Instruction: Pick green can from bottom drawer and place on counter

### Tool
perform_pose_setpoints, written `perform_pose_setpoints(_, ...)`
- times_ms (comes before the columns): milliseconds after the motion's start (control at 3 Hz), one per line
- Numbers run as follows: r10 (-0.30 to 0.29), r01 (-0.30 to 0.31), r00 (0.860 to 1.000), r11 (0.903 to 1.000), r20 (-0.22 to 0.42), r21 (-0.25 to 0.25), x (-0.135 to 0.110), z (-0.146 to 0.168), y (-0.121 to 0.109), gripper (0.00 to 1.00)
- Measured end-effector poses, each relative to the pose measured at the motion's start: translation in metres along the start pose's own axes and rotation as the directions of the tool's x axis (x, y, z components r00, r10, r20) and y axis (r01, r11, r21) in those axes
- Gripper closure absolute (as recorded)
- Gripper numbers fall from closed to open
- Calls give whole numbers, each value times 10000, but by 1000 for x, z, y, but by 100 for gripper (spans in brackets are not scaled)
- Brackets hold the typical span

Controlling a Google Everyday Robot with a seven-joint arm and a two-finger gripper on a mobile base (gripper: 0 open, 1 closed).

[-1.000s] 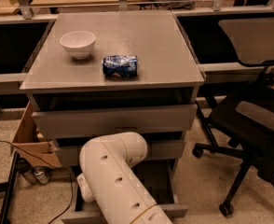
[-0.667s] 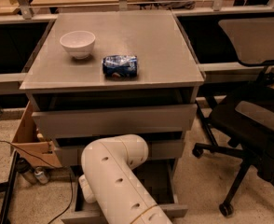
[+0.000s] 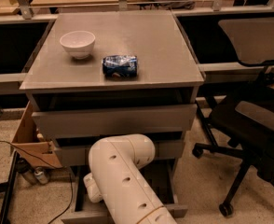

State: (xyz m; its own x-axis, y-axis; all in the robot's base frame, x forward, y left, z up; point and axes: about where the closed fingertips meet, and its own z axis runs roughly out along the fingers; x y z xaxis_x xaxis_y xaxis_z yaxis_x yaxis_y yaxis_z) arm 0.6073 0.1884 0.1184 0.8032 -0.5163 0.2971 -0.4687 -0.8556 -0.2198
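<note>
Robot's gripper is partly visible. The rest is hidden behind the thick white perforated arm (image 3: 123,171), which rises from the bottom edge, bends at a rounded elbow and dips toward the pulled-out wide grey wood-grain bottom drawer (image 3: 176,211). Whether it's released or grasping anything can't be told. The small shiny green can is out of sight, prob. inside that drawer behind the arm, so its long axis can't be read. Just above the elbow are the two shallower grey drawers (image 3: 113,120), both partly pulled out, their fronts set back from the bottom one. Above them is the broad flat matte grey counter (image 3: 141,27), i.e. straight up and away from the drawer. On it stand a small white bowl (image 3: 77,43) at back left and, near the front edge, a crumpled blue-and-white can (image 3: 120,66) on its side, long axis left-right. Right half of the slab is bare. Likely the lift must come out toward the camera before going up, to clear the upper fronts. Brown cardboard box (image 3: 30,139) at left, black office chair (image 3: 253,120) at right.
</note>
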Motion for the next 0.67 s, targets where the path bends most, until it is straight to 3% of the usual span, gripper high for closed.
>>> perform_pose_setpoints(667, 558, -558, 9984, 9984, 61, 9, 14, -36, 17, 83)
